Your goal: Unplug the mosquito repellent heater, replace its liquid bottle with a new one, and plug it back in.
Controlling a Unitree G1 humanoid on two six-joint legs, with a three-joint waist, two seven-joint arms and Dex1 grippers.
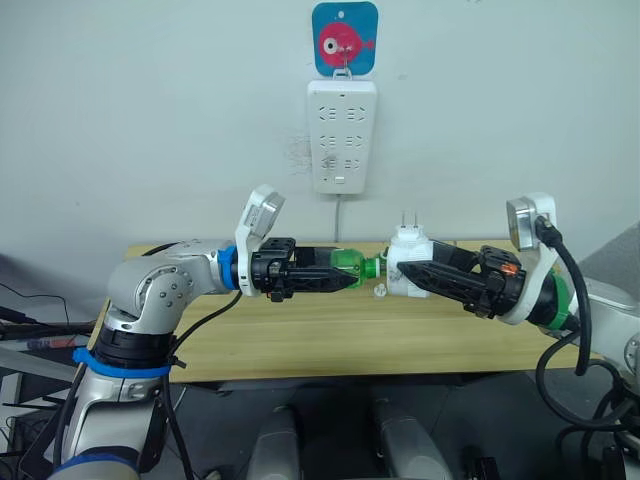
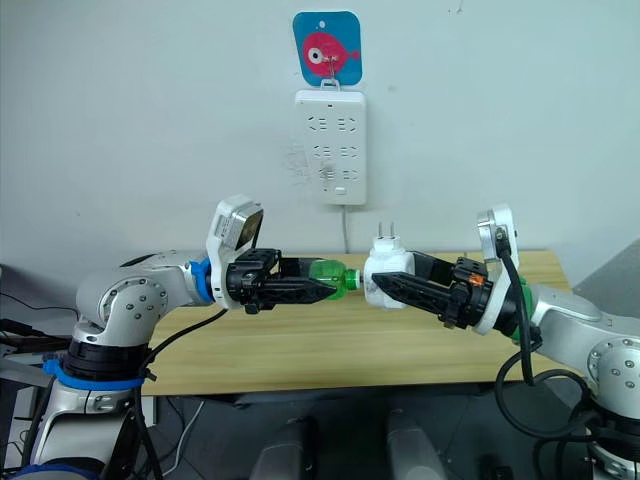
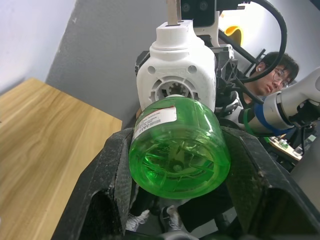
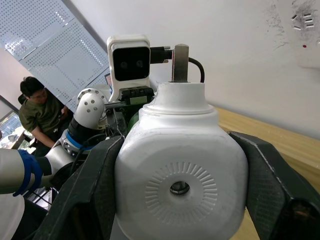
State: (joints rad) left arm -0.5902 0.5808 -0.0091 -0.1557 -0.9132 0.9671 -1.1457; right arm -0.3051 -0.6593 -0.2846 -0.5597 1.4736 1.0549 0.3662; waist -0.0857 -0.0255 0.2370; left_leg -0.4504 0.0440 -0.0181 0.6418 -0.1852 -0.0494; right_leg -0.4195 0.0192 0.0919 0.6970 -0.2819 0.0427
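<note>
Heater: the mosquito repellent heater (image 1: 405,268) is held in mid-air above the surface (image 1: 300,335), prongs up, unplugged from the power strip (image 1: 342,136).
Right pincer (image 1: 418,277): pressed against the heater's sides.
Left pincer (image 1: 345,279): pinching the green bottle (image 1: 352,266), whose neck meets the heater's socket.
Risk, thread: if the two axes are tilted apart, cross-threading or jamming is judged likely.
Risk, grip: the smooth bottle may slip or be dropped under twist.
Risk, spill: liquid may leak if the neck is forced.
Count: one heater, one bottle, one strip, two pincers, two people, one on each side.
</note>
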